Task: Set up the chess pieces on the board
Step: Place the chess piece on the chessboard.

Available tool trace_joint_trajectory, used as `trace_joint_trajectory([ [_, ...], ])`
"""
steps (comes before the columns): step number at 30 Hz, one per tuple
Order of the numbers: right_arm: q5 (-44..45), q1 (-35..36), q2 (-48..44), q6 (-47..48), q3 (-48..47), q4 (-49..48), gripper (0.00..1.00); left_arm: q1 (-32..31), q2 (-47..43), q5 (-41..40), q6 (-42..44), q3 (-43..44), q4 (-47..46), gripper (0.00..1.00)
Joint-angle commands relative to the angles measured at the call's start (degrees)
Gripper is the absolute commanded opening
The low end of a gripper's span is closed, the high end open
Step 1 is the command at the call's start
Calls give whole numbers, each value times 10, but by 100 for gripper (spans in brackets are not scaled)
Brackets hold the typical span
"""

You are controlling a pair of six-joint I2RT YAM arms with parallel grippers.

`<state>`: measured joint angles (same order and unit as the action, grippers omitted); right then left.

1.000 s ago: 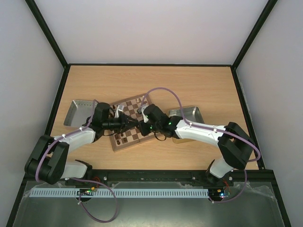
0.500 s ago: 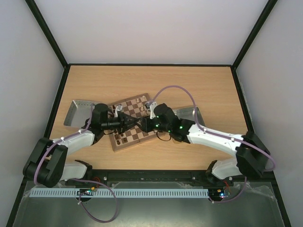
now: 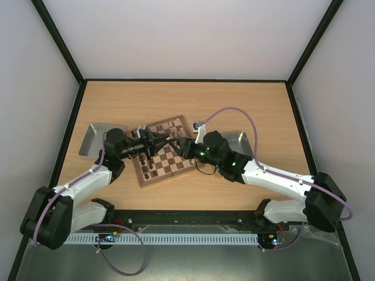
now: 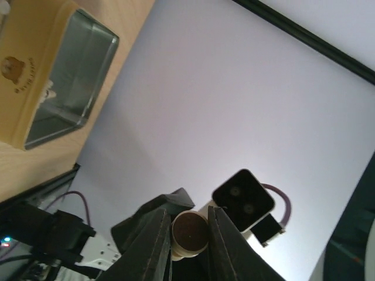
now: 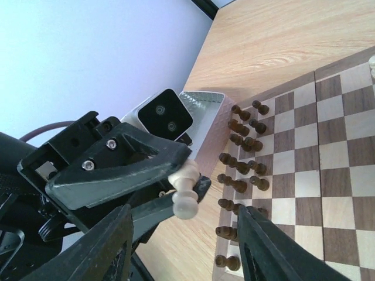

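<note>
We see the left gripper (image 4: 187,218) clenched on a pale chess piece (image 5: 184,192), its two fingers pressing the piece's sides. The left wrist view shows us the round brown underside between them. The piece hangs in the air over the board (image 3: 170,162), above its middle and touching no square. Facing it, the right gripper (image 5: 183,209) is released, its fingers spread wide on either side of the piece and apart from it.

The board lies askew near the middle of the table (image 3: 246,105), somewhat toward the near edge. Dark chess pieces (image 5: 241,153) stand in two rows along the board's left edge. One metal tin (image 3: 92,139) sits off the board's left edge and another tin (image 3: 239,139) off its right edge.
</note>
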<state>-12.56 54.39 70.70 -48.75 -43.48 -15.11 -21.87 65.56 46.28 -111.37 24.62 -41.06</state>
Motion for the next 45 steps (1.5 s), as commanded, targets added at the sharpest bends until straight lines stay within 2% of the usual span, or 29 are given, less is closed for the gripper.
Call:
trace_joint_trajectory([
  [1,-9,-2,1,-35,4,-60,46,-3,-24,-19,-65,-4,-28,16],
  [5,-20,-1,15,-47,-9,-72,29,-9,-33,-27,-68,-4,-21,16],
  [7,-20,-1,19,-53,-8,-81,23,-10,-35,-28,-70,-4,-22,16],
  [15,-20,-1,35,-64,-10,-109,10,-14,-48,-37,-77,-11,-20,16],
  [22,0,-2,25,-68,-10,-113,4,-15,-58,-38,-80,-25,-20,17],
  [24,-1,-1,20,-66,-14,-101,2,-15,-59,-38,-74,-27,-14,21],
  [27,-1,-2,13,-59,-24,-53,2,-13,-60,-42,-38,-27,31,34],
  [30,4,-2,13,-35,-56,49,2,2,-65,-50,35,-19,108,49],
  [35,54,-5,58,18,-142,305,2,49,-68,-71,232,16,240,63],
  [39,68,-4,140,73,-221,483,2,52,-48,-125,467,124,405,67],
  [41,73,-4,175,92,-248,531,2,53,-45,-167,541,160,474,67],
  [45,89,-4,237,114,-299,575,2,55,-50,-237,634,189,529,68],
])
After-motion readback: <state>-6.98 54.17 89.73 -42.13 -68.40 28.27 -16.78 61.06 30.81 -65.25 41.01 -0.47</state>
